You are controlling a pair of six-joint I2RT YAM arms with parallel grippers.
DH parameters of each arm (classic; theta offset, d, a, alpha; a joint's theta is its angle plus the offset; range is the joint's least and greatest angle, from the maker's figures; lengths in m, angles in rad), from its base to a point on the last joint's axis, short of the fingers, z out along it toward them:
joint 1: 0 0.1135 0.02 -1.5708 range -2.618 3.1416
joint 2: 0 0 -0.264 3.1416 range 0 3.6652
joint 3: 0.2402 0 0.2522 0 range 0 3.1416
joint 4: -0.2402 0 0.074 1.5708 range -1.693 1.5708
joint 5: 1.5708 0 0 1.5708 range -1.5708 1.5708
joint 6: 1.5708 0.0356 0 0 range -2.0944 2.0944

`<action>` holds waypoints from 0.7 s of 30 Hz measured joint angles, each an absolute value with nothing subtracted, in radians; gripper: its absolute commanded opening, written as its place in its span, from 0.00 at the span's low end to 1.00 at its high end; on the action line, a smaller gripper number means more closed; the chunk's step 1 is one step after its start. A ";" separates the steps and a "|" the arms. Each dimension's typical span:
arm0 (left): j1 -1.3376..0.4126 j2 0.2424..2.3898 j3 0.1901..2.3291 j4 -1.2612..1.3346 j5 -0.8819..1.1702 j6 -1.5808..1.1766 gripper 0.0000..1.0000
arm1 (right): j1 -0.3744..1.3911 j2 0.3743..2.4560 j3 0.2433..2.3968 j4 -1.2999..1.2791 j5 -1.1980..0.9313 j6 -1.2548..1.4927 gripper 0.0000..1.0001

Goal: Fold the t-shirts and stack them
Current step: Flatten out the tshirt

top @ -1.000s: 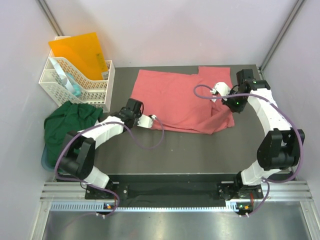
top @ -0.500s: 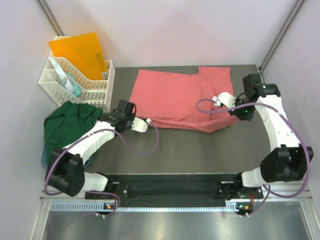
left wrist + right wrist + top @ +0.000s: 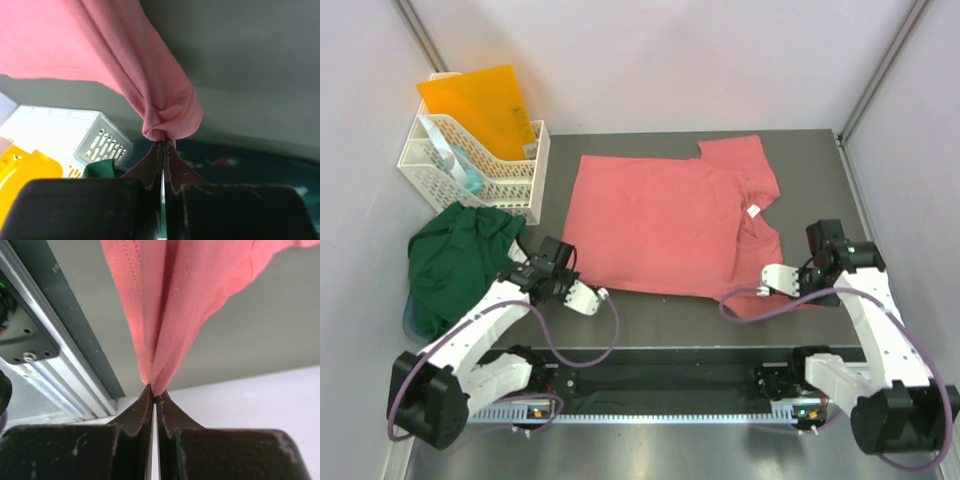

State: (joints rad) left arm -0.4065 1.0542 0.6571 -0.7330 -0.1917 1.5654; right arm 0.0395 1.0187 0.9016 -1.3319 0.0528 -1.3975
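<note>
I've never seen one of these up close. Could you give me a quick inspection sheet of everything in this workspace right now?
Surface: dark table, bare in front of the cloth.
Job's things: pink t-shirt spread out; green t-shirt crumpled at the left edge.
Clutter: white basket holding an orange folder, far left.
Grippers: left gripper and right gripper each shut on the pink t-shirt's near edge.
Cables: purple cables loop from both arms.
Surroundings: pale walls; metal rail in front.

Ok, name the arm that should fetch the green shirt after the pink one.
Left, probably. The green shirt lies at the left edge, close to the left gripper; the right gripper is across the table. Both are shut on the pink shirt at its near hem.
</note>
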 measured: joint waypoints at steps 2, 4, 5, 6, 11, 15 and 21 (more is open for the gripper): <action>-0.406 1.005 0.656 -0.794 -0.166 1.583 0.00 | 0.042 0.952 0.876 -1.332 0.079 -1.434 0.00; -0.406 0.969 0.654 -0.831 -0.146 1.598 0.00 | 0.043 0.897 0.861 -1.332 0.096 -1.467 0.00; -0.406 0.952 0.645 -0.834 -0.141 1.604 0.00 | 0.044 0.883 0.854 -1.333 0.101 -1.477 0.00; -0.406 0.939 0.632 -0.836 -0.137 1.609 0.00 | 0.044 0.876 0.850 -1.334 0.103 -1.483 0.15; -0.406 0.958 0.593 -0.820 -0.154 1.620 0.64 | 0.049 0.952 0.860 -1.342 0.114 -1.458 0.77; -0.406 1.018 0.622 -0.833 -0.184 1.608 0.80 | 0.050 0.998 0.908 -1.340 0.115 -1.460 0.83; -0.403 1.109 0.807 -0.856 -0.172 1.548 0.88 | 0.050 1.076 1.069 -1.345 0.073 -1.407 0.68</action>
State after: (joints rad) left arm -0.4034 1.1088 0.8070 -0.8562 -0.1722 1.5478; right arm 0.0498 1.0763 1.0687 -1.3445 0.0734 -1.4071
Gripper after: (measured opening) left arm 0.912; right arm 0.807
